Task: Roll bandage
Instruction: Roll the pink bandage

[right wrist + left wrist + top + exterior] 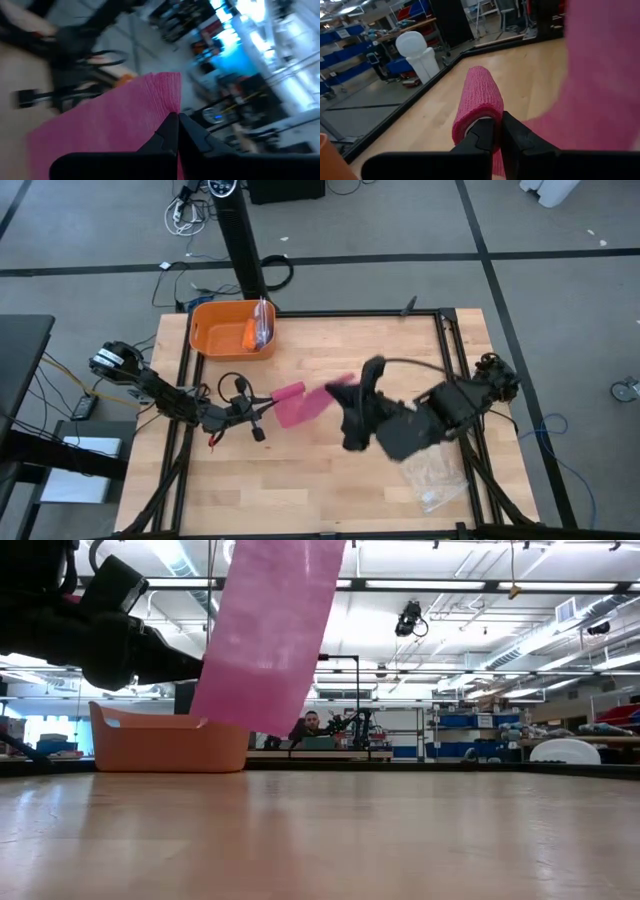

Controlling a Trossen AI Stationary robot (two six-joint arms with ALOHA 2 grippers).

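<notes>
The magenta-pink bandage is partly rolled. Its small roll [288, 392] [479, 97] sits at the fingertips of my left gripper [268, 406] [497, 131], which is shut on it left of the table's middle. From the roll a flat band [303, 409] [268, 630] [605, 75] runs up and to the right. My right gripper [345, 387] [177, 131], raised above the table's middle, is shut on the band's far end. In the low view the band hangs clear of the tabletop. My left gripper has the roll by its near end [470, 125], where its shut fingers meet the cloth. The cloth does not hide the fingertips. The fingers come nearly level from the table's left and lie along the roll, which is clear of the table. My right gripper pinches the band at its end edge [170, 102] between its two fingers, near a corner of the strip. The cloth spreads flat away from the fingers and slopes down toward the roll, clear of the table.
An orange tub [232, 330] [165, 745] with a few items stands at the table's far left. A clear crinkled plastic bag [436, 477] lies near the right front, under my right arm. A black post [240, 240] rises behind the table, which has black rails along its edges.
</notes>
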